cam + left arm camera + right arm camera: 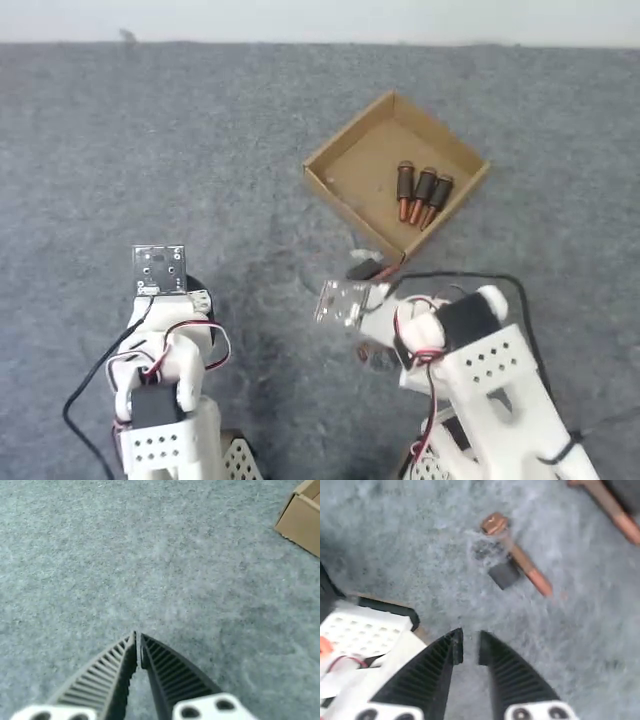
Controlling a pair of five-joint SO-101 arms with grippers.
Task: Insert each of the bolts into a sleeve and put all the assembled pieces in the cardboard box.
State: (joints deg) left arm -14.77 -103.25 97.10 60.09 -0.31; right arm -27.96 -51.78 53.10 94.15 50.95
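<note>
The nearer copper bolt (517, 560) lies just ahead of my right gripper (467, 647), which is empty and narrowly parted, its long axis slanting across my reach.

Just past the right gripper (468, 647), a blurred bolt (517, 562) and dark sleeve (504, 574) perhaps touch; a second bolt (612, 512) is cut off by the edge.

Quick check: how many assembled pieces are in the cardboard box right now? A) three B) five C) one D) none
A: the high view shows three assembled pieces lying side by side inside the cardboard box.
</note>
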